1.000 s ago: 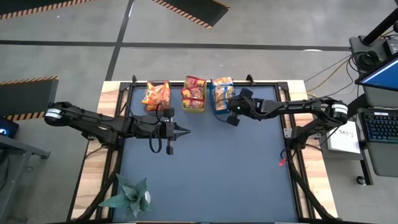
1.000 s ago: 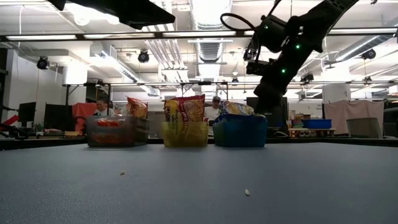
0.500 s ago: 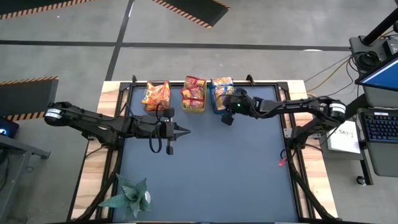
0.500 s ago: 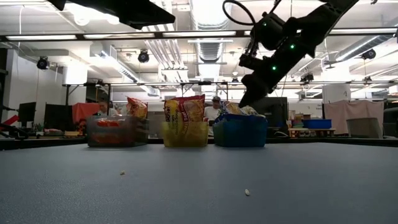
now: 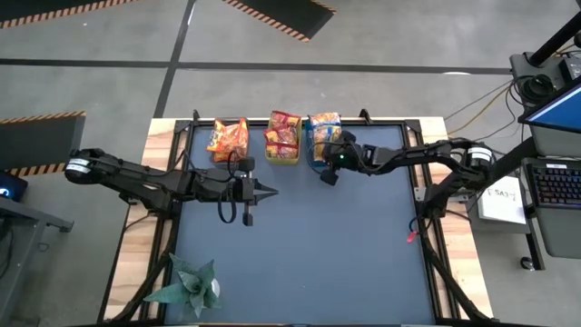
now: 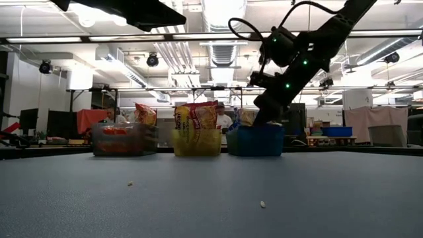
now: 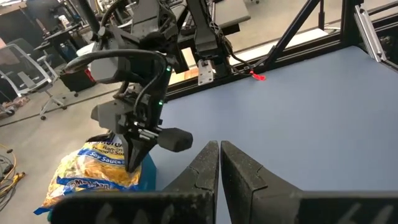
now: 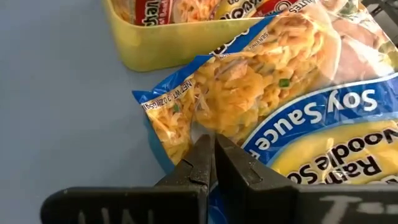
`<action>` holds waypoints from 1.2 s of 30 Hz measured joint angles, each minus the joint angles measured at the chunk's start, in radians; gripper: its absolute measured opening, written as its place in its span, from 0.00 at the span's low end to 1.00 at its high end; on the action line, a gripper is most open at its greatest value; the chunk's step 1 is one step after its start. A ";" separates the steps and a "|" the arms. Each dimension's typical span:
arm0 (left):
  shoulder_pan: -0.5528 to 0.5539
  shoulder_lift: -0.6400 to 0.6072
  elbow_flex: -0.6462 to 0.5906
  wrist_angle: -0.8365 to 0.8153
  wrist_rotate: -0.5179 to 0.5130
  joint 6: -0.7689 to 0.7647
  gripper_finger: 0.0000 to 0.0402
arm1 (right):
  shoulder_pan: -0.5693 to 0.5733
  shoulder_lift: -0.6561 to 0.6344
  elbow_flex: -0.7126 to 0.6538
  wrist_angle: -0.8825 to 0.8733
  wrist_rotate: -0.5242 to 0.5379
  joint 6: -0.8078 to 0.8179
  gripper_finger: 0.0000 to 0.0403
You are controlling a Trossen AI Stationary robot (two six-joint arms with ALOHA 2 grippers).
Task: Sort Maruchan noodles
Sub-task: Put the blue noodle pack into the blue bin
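Observation:
Three bins stand in a row at the table's far edge. A grey bin (image 5: 227, 142) holds orange packets, a yellow bin (image 5: 283, 139) holds red packets (image 6: 196, 118), and a blue bin (image 5: 323, 138) holds blue-and-yellow packets (image 8: 292, 93). My right gripper (image 5: 326, 173) is shut and points down at the near side of the blue bin (image 6: 256, 140); its tips (image 8: 212, 144) are at the top blue-and-yellow packet. My left gripper (image 5: 270, 192) is shut and hovers over the blue mat, nearer than the yellow bin. It also shows in the left wrist view (image 7: 219, 149). My right gripper presses its shut fingertips (image 7: 133, 160) onto the top blue-and-yellow packet, near its corner edge (image 8: 186, 115) that overhangs the blue bin's near side. It comes slanting down from the table's right side. The packet lies on the heap in the bin.
A green leafy plant (image 5: 186, 287) sits at the near left corner. Small crumbs (image 6: 263, 204) lie on the blue mat (image 5: 327, 254). A red clip (image 5: 411, 238) lies by the mat's right edge. Black frame rails run along the table's sides.
My right gripper has moved toward the table's left and down, from beside the blue bin to the packets on top of it, and it now points less steeply downward. My left arm has kept still.

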 joint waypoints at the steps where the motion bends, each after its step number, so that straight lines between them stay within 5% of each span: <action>1: 0.000 0.000 0.000 0.000 0.000 0.000 0.00 | 0.000 -0.003 0.000 -0.001 0.002 -0.002 0.03; 15: 0.000 0.000 0.000 0.000 0.000 0.000 0.00 | -0.052 -0.061 0.075 0.101 0.051 -0.114 0.03; 29: 0.000 0.000 0.000 0.000 0.000 0.000 0.00 | -0.122 0.022 0.073 0.155 0.023 -0.068 0.03; 36: 0.000 -0.001 0.000 -0.001 0.000 0.000 0.00 | -0.115 -0.060 0.072 0.120 0.023 -0.041 0.03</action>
